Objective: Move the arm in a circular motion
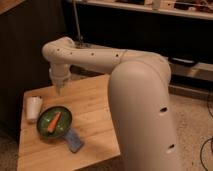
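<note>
- Arm (140, 112) fills frame right, elbow upper left; likely heavy, rigid; no grasp needed.
- Pincer (60, 89) hangs left of centre over table (92, 112); open or closed, cannot tell.

The bowl (63, 128) sits on the left part of the table (97, 112), and a carrot (53, 121) lies in it. A cup (34, 107) stands just left of the bowl, near the table's left edge. A sponge (74, 141) lies on the table at the bowl's front right, right by its rim. The arm (137, 95) rises to the right of the bowl, reaches across behind it and bends downward. The gripper (60, 88) hangs behind the bowl, apart from it, above the back of the table. A shelf (140, 7) runs well behind the bowl, beyond the table.
</note>
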Available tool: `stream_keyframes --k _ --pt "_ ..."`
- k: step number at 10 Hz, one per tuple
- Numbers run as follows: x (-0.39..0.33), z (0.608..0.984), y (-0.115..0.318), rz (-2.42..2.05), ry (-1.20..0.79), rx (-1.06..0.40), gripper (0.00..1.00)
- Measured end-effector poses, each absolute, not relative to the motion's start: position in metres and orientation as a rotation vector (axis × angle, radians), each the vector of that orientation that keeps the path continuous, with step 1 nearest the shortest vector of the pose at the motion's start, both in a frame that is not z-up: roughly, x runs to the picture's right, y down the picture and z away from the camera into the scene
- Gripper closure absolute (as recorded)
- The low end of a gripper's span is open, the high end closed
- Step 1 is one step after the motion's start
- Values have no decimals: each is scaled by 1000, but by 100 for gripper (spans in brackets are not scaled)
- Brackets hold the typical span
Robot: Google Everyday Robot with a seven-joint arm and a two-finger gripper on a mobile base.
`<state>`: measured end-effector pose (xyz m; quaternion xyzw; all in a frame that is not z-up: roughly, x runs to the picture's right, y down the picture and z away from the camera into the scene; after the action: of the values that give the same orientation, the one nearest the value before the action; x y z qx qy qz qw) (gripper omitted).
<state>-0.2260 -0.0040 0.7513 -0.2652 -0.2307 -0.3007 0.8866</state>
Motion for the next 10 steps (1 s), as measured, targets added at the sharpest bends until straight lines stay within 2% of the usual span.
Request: stream_keyframes --k 2,4,10 --pt "-175 775 -22 -562 -394 -562 100" --pt "-113 780 -27 -492 -298 -576 100" --pt "31 748 -3 -300 -65 -623 100"
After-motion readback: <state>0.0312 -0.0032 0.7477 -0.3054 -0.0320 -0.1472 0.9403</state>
